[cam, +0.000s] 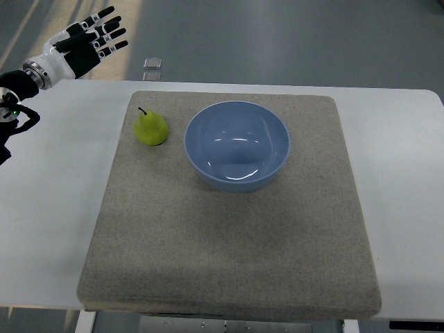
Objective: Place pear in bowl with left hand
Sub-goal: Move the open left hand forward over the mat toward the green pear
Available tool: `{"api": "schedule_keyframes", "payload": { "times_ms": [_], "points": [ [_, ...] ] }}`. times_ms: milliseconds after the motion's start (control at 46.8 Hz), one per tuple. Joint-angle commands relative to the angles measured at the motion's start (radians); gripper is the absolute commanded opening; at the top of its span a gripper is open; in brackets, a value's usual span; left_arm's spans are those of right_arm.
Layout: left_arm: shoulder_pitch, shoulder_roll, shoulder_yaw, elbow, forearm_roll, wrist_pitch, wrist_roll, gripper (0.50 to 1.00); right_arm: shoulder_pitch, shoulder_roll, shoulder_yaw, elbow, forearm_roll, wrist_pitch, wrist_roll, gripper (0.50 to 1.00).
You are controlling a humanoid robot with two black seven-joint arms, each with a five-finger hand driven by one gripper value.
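A green pear [151, 127] stands upright on the grey mat [229, 236], just left of the blue bowl [236, 145], which holds nothing. My left hand [95, 37] is at the far upper left, beyond the table's back edge, well away from the pear. Its fingers are spread and hold nothing. The right arm does not show.
The mat lies on a white table [52, 208]. A small grey square object [153, 63] lies on the floor beyond the table's back edge. The floor behind is grey.
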Motion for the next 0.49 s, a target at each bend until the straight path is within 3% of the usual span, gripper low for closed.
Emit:
{"api": "schedule_keyframes", "payload": {
  "times_ms": [0, 128, 342, 470],
  "points": [
    [-0.024, -0.002, 0.03, 0.0, 0.093, 0.0, -0.001, 0.994, 0.0, 0.0, 0.0, 0.0, 0.0, 0.0, 0.0, 0.926],
    [-0.044, 0.002, 0.033, 0.0, 0.32, 0.0, -0.024, 0.994, 0.0, 0.0, 0.0, 0.0, 0.0, 0.0, 0.002, 0.926],
    [-0.067, 0.005, 0.051, -0.003, 0.613, 0.003, -0.182, 0.994, 0.0, 0.0, 0.0, 0.0, 0.0, 0.0, 0.0, 0.926],
    [-0.077, 0.057, 0.056, -0.1, 0.823, 0.003, -0.195, 0.994, 0.0, 0.0, 0.0, 0.0, 0.0, 0.0, 0.0, 0.926]
  ]
}}
